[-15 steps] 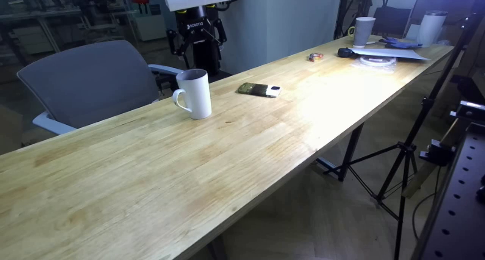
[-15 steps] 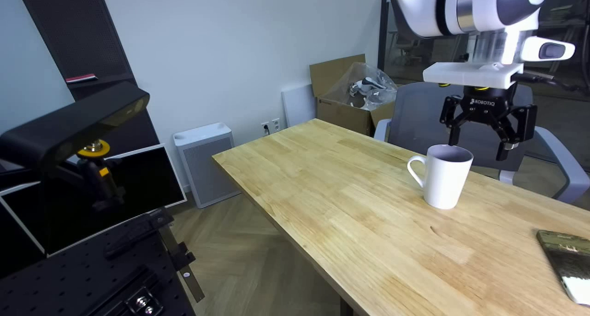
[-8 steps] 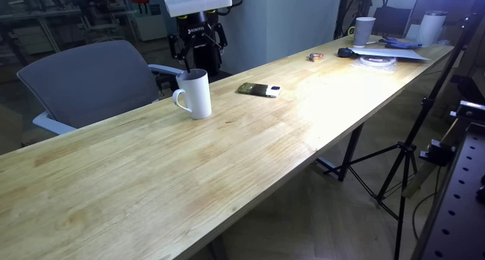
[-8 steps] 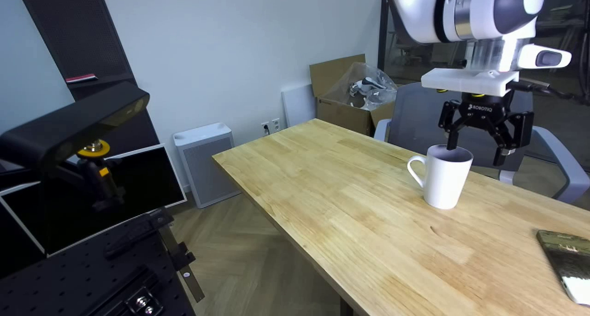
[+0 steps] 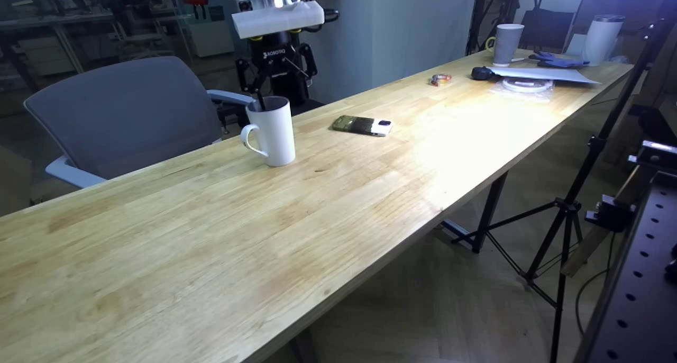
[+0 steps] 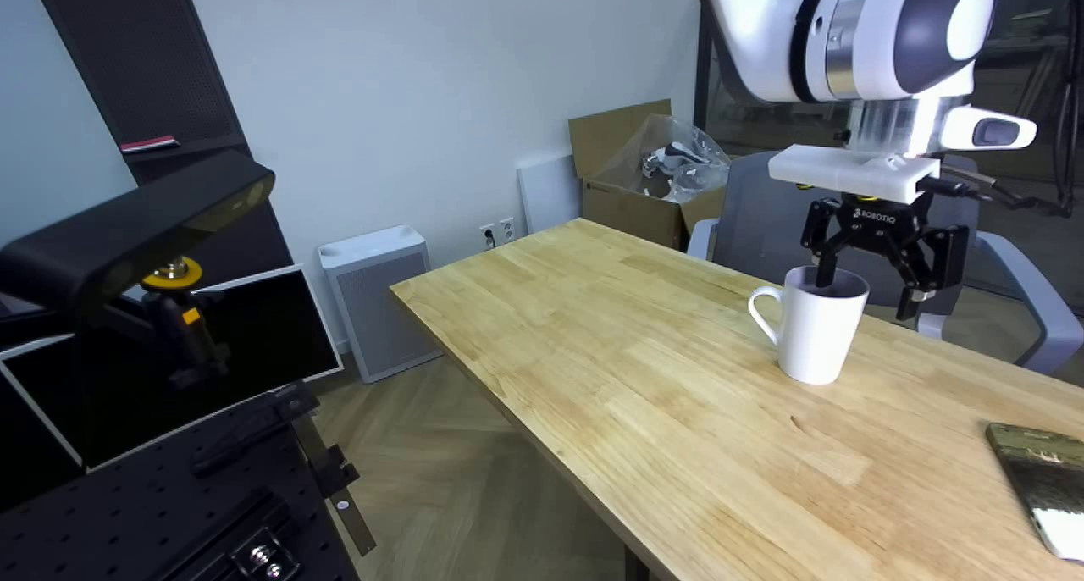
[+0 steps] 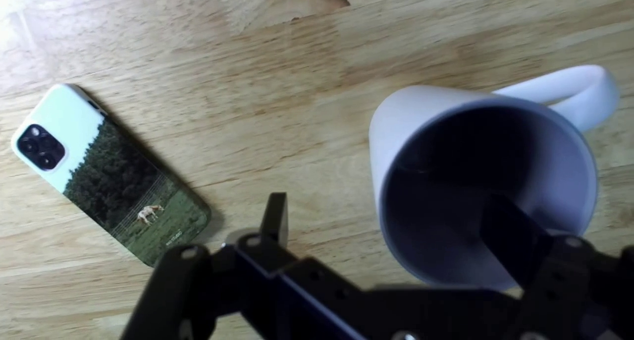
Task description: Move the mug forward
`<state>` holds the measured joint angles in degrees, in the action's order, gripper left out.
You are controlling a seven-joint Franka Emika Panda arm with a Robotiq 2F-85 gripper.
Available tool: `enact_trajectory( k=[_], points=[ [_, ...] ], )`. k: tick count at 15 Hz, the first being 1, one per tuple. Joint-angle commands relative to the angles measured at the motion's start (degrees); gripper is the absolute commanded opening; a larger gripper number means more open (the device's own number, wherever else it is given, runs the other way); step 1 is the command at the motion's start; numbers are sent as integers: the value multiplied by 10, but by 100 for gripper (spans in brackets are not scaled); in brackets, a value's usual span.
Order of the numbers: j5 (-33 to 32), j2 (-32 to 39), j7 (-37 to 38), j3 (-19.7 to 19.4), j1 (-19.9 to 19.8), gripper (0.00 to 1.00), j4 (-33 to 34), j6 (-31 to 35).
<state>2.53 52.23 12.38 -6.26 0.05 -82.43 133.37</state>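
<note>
The white mug (image 5: 276,135) stands upright on the wooden table near its chair-side edge; it also shows in an exterior view (image 6: 820,337), its handle to the left. In the wrist view the mug (image 7: 403,119) is seen from above, handle at upper right. My gripper (image 6: 865,300) is open, pointing down over the rim. In the wrist view, my gripper (image 7: 386,201) has one finger inside the mug's mouth and the other outside, with a gap to the wall. The inner fingertip is hidden by the mug in one exterior view.
A phone (image 5: 362,125) with a printed case lies beside the mug; it also shows in the wrist view (image 7: 111,174). A grey chair (image 5: 132,114) stands behind the table (image 5: 254,257). A grey cup (image 5: 509,44) and clutter stand at the table's far end.
My gripper has moved down, staying open. One finger has gone from above the mug's rim to inside its mouth. The mug and phone have not moved.
</note>
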Motion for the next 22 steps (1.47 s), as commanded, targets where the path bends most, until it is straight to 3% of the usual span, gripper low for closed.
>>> enact_trajectory(
  k=[1,22],
  points=[
    [13,2,15,11,-5,100,4,25],
    [61,21,12,29,-29,100,17,26]
  ],
)
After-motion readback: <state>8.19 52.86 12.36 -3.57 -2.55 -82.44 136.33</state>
